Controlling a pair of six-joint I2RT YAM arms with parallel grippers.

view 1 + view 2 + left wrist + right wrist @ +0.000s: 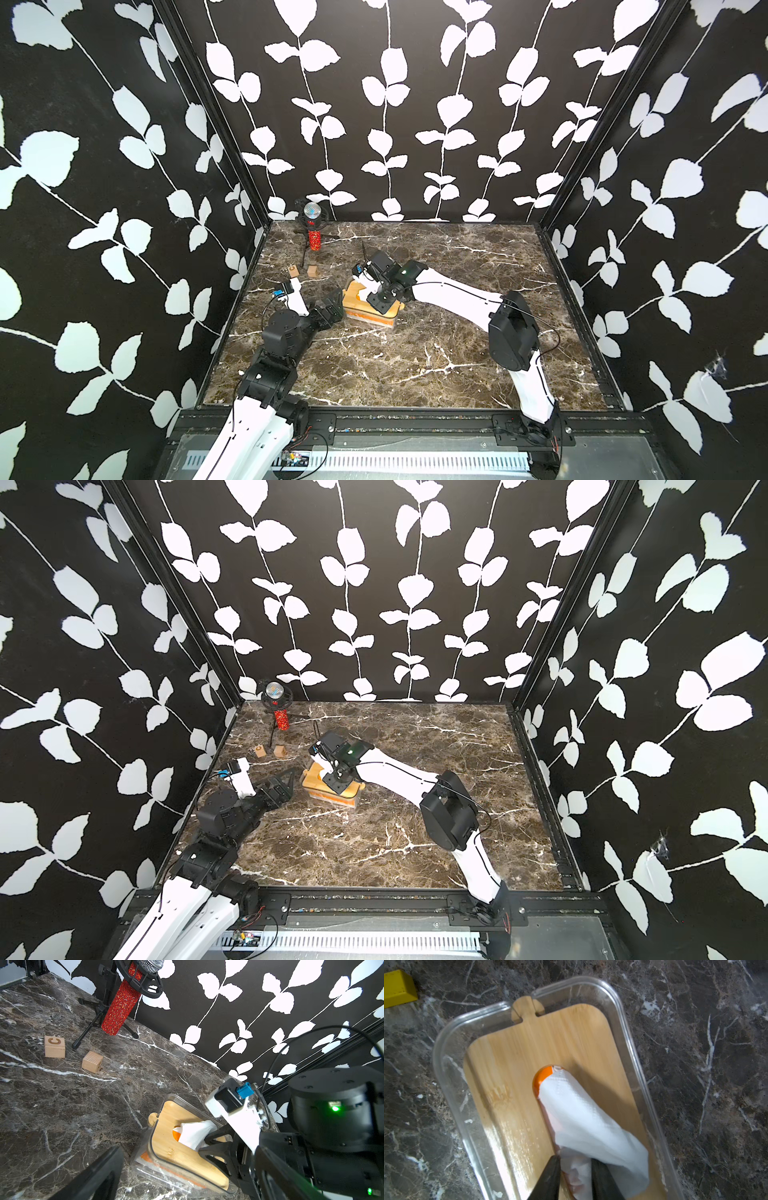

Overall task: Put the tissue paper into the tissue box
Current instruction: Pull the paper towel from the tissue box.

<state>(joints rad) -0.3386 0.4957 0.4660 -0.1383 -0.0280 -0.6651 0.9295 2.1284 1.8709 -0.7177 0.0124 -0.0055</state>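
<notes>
The main risk is the sheet. It is thin and already runs out through the lid's slot, so a hard or slanted pull could tear it at the slot edge, or draw out more tissue than is wanted. A pull could also lift the lid off its seat or drag the light, clear box across the surface, since nothing holds the box down. The left gripper stands wide and empty just beside the box's end, apart from it. If the right gripper comes down rather than up, its fingers could press on the lid and tip it.

The pack lies inside the box, under the lid. Only a bit of its orange top shows at 1 end of the slot, and in the left wrist view its orange side shows through the clear wall. By my judgement the pack itself is placed, and only the sheet is being dealt with.

The right gripper is over the lid at the slot, narrow, its 2 fingers on either side of a bunched fold of the sheet. I cannot tell whether they truly pinch it. The pack sits below the gripper, and the lid lies between them.
</notes>
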